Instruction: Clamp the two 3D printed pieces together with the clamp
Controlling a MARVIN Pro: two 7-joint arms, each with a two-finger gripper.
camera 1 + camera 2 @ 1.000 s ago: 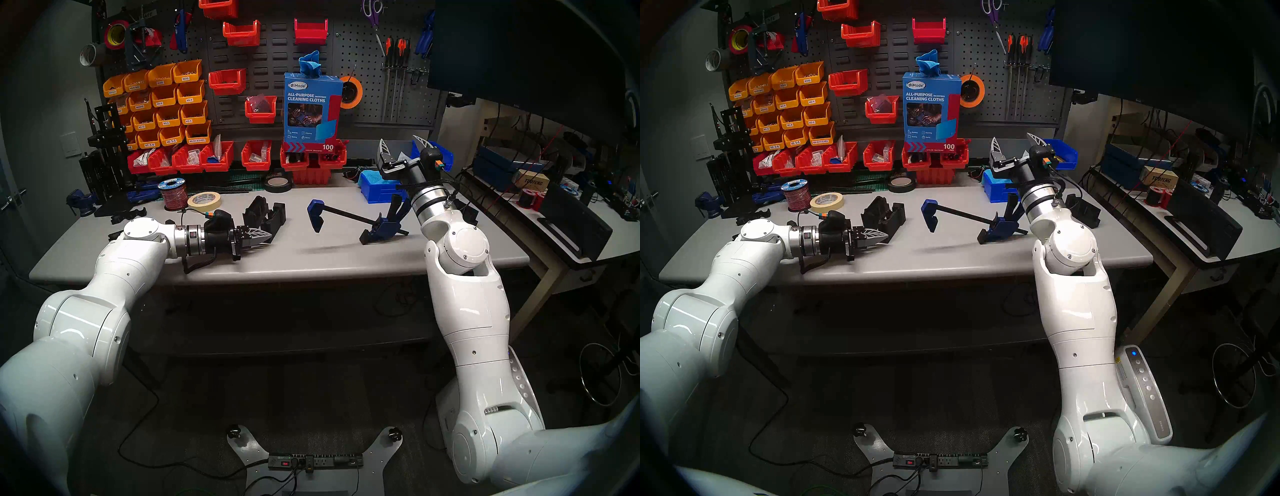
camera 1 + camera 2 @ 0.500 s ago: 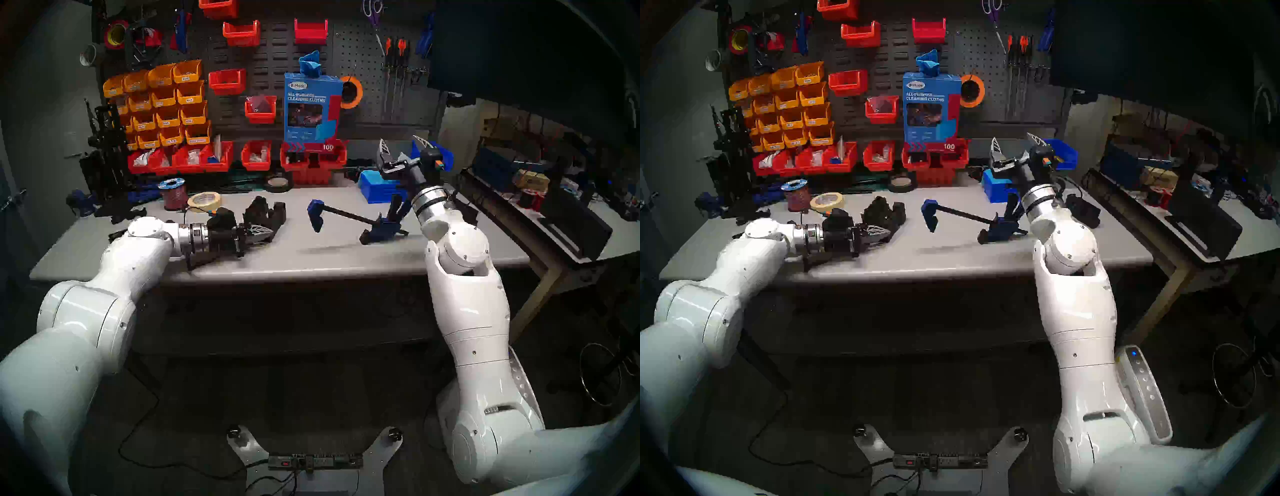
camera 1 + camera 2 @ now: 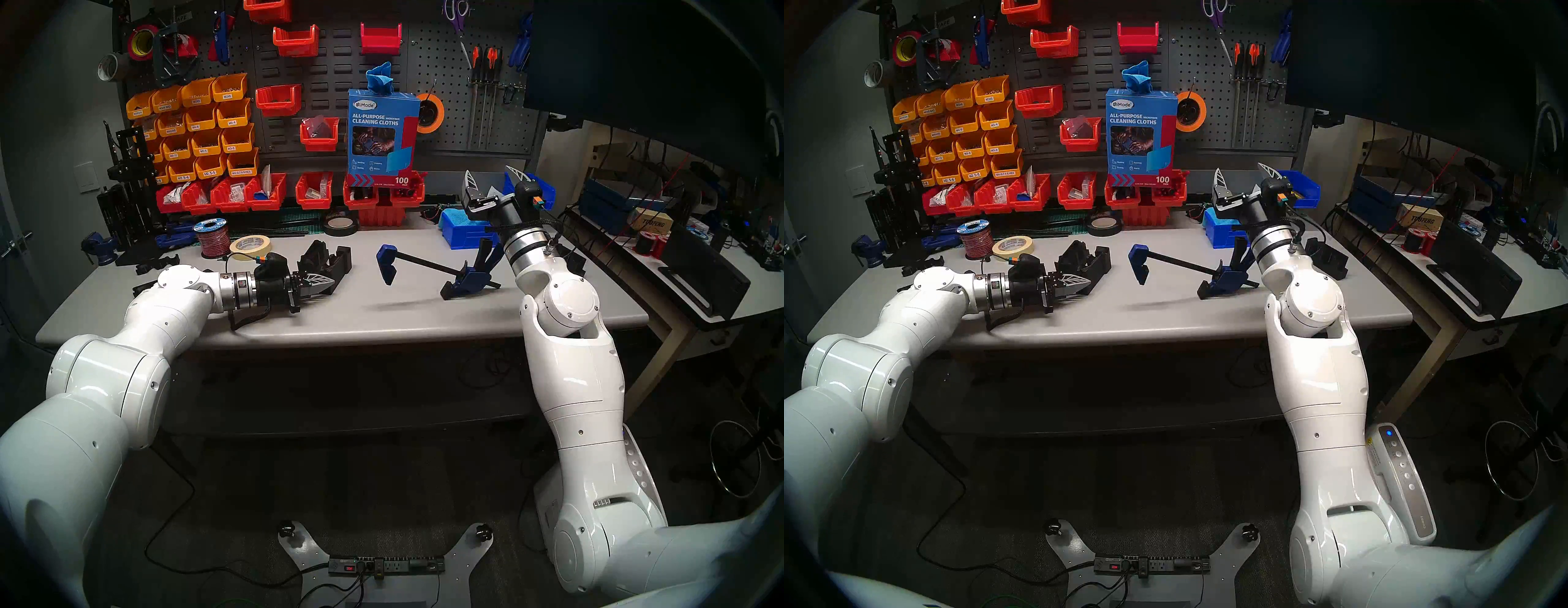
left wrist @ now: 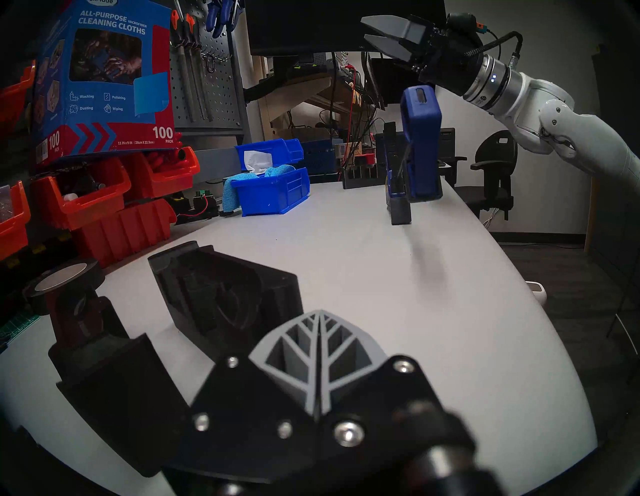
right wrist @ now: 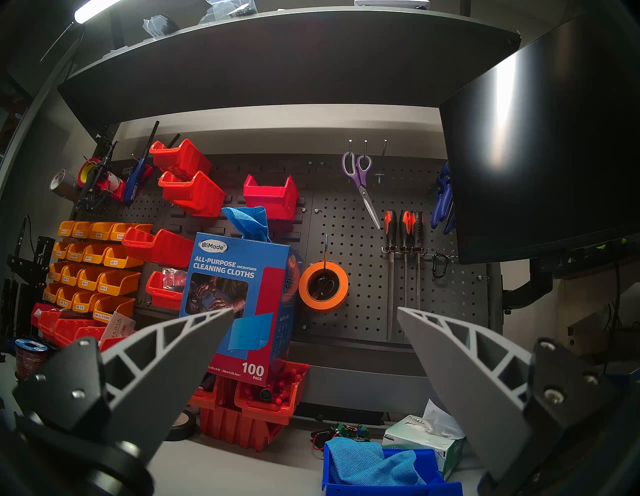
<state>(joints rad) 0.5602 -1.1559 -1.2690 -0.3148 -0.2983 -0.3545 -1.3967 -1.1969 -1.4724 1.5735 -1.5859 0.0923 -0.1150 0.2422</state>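
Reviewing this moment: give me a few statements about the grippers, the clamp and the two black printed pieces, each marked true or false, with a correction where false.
1. The left gripper is shut with nothing between its fingers. True.
2. The right gripper holds the clamp. False: its fingers are spread wide and empty, raised above the table and aimed at the pegboard.
3. The two 3D printed pieces sit side by side on the table, just beyond the left gripper. True.
4. The clamp is already closed around the printed pieces. False: it lies apart from them, further right on the table.
5. The clamp's blue fixed jaw is its end nearer the printed pieces. True.
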